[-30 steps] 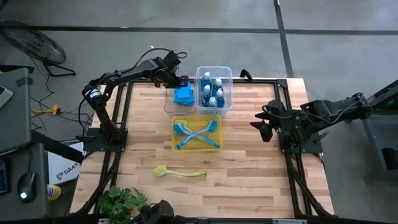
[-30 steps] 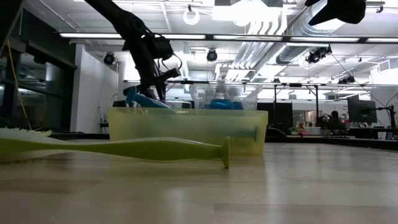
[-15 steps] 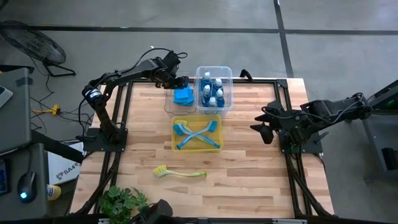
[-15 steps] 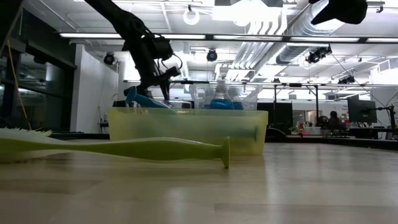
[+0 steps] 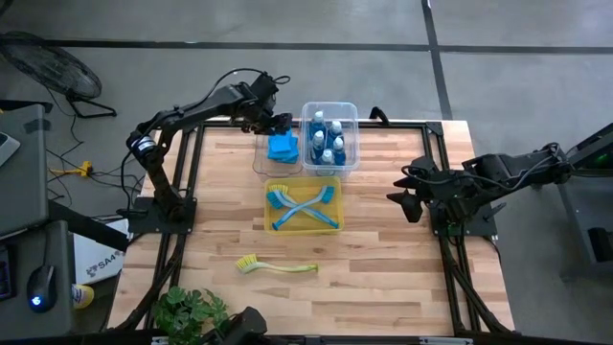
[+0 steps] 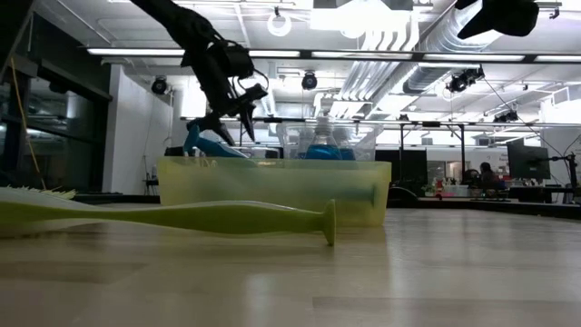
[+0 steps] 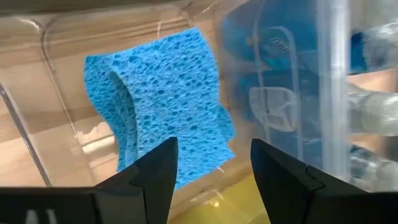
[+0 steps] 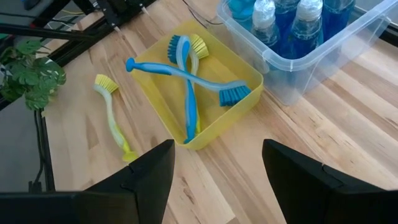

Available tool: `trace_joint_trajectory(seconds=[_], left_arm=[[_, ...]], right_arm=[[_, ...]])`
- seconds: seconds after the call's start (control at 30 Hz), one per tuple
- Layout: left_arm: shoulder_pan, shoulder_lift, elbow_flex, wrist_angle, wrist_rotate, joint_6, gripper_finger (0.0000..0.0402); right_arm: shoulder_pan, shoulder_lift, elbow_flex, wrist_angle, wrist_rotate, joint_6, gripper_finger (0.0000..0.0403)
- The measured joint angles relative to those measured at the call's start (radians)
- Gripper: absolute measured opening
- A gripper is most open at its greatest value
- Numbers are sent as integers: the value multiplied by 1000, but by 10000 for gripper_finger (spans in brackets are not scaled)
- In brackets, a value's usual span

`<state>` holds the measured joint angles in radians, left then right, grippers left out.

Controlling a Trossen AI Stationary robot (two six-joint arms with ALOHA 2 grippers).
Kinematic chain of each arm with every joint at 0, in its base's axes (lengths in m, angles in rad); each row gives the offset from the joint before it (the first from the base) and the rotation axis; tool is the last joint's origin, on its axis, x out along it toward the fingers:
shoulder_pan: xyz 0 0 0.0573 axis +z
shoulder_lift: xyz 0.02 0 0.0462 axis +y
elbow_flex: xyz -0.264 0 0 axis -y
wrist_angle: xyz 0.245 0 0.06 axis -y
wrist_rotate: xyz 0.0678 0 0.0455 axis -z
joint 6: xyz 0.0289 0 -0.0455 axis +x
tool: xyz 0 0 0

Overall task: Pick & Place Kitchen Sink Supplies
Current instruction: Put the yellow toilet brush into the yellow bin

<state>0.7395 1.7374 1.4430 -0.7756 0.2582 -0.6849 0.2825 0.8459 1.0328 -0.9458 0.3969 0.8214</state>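
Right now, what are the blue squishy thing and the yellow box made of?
The blue sponge looks like soft foam: its surface is matte and full of little holes. The yellow bin looks like smooth, slightly see-through plastic, since light glows through its walls in the low view. The left gripper hangs open just above the sponge.

The wood table (image 5: 383, 240) stands on a gray floor (image 5: 536, 38) with dark lines across it. A black fan (image 5: 48, 67) sits on the floor, far off to the table's left. A leafy plant (image 5: 187, 311) grows at the table's near left corner. Behind the table is a big room with long white ceiling lights (image 6: 363, 56) and silver pipes (image 6: 399, 36). A person (image 6: 488, 174) sits far back there.
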Motion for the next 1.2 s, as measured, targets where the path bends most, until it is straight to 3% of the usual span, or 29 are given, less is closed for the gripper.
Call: trace_joint_trajectory(seconds=[0.37,0.53,0.87,1.2], left_arm=[[-19,-4,159,-212,39,91,197],[-82,-51,193,-295,-8,135,197],[-334,-209,193,-427,-218,63,197],[-728,-318,193,-563,-458,-214,197]], right_arm=[[0,0,0,0,-19,-21,236],[0,0,0,0,-34,-37,236],[112,0,0,0,-6,-28,236],[290,28,0,2,121,63,236]])
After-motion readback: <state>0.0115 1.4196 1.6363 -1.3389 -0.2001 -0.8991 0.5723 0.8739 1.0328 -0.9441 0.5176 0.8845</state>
